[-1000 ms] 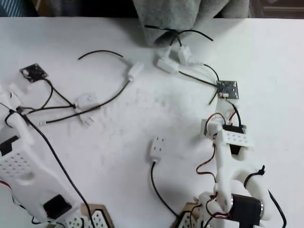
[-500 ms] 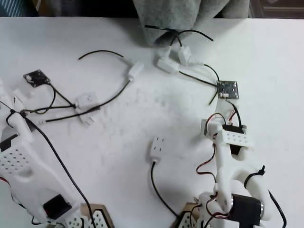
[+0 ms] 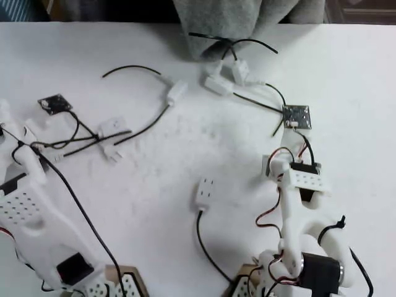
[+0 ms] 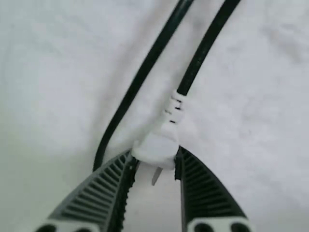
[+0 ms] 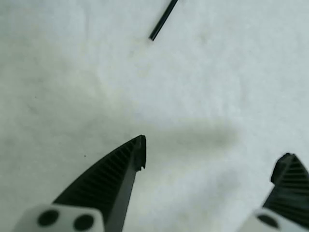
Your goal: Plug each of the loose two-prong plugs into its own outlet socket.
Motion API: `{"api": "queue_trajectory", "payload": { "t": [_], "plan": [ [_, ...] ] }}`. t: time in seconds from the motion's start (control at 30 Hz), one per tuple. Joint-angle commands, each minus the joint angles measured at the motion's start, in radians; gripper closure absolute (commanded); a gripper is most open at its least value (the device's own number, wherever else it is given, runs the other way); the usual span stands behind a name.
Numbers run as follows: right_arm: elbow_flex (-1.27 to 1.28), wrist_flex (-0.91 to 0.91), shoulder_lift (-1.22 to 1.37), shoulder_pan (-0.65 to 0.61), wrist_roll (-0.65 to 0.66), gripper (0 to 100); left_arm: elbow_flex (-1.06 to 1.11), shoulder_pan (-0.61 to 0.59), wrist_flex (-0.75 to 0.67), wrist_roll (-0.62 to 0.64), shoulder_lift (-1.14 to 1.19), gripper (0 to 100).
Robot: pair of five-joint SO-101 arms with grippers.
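Plug [image 4: 157, 145] pinched by left hand [image 4: 154, 155], right hand [image 5: 214, 149] spread (wide)

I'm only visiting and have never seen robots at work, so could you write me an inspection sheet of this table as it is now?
Surface: white table, bare under the right gripper.
Job's things: a white plug sits in the left gripper; a white outlet block lies mid-table; other white connector pieces lie farther back.
Clutter: nothing seen.
Grippers: left gripper shut on the plug; right gripper open above the table.
Cables: black cables loop over the left and far parts of the table; one runs from the outlet block toward the near edge.
Surroundings: grey cloth at the far edge.
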Motion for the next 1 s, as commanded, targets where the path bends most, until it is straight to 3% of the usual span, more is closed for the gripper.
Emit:
{"api": "queue_trajectory", "payload": {
  "t": [0.0, 0.13, 0.33, 0.4, 0.6, 0.83, 0.97],
  "plan": [
    [-0.012, -0.015, -0.002, -0.005, 0.003, 59.8, -0.021, 0.038, 0.11, -0.546, -0.021, 97],
    [-0.012, -0.015, -0.002, -0.005, 0.003, 59.8, -0.021, 0.088, 0.242, -0.482, -0.021, 97],
    [-0.012, -0.015, -0.002, -0.005, 0.003, 59.8, -0.014, 0.203, 0.267, -0.091, -0.016, 97],
    [-0.012, -0.015, -0.002, -0.005, 0.003, 59.8, -0.011, 0.223, 0.275, -0.021, -0.013, 97],
    [-0.012, -0.015, -0.002, -0.005, 0.003, 59.8, -0.011, 0.288, 0.275, -0.021, -0.008, 97],
    [-0.012, -0.015, -0.002, -0.005, 0.003, 59.8, -0.011, 0.489, 0.275, -0.074, -0.007, 97],
    [-0.012, -0.015, -0.002, -0.005, 0.003, 59.8, -0.011, 0.596, 0.221, 0.002, -0.005, 97]
  ]
}}
